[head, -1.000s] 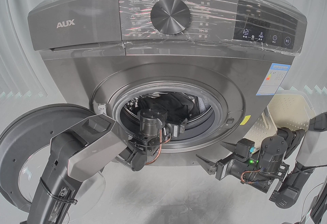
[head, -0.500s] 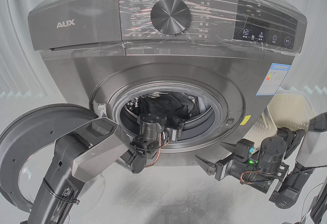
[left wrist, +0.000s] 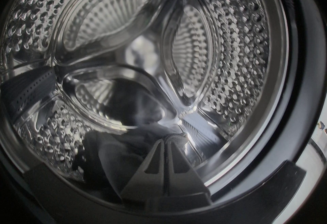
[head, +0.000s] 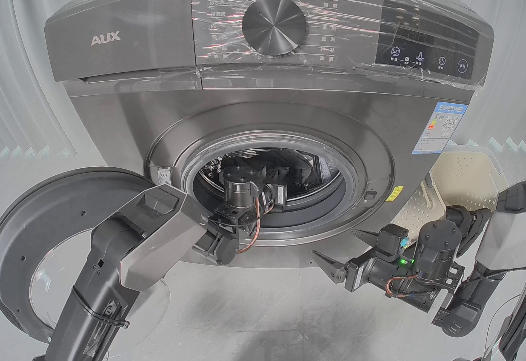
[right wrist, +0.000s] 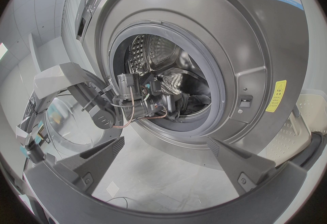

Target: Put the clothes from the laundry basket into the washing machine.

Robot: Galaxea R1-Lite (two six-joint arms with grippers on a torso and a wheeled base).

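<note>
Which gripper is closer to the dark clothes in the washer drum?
Left. The left gripper is inside the drum, shut on the dark clothes; the right gripper hangs open outside the washing machine, below its opening.

Head view: bright, diffuse, even room light. Pink-white glare streaks on plastic film [head: 235, 22], well above right pincer [head: 335, 245]. Straight edges bow outward.
Left wrist view: dim. Drum [left wrist: 112, 13] lit by scattered specular highlights beyond left pincer [left wrist: 166, 146]. Dark garment [left wrist: 112, 160] at its tips nearly lost in shadow.
Right wrist view: bright, drum mouth beyond right pincer shaded.
Both wrist views: strong fisheye bending, black corners.
</note>
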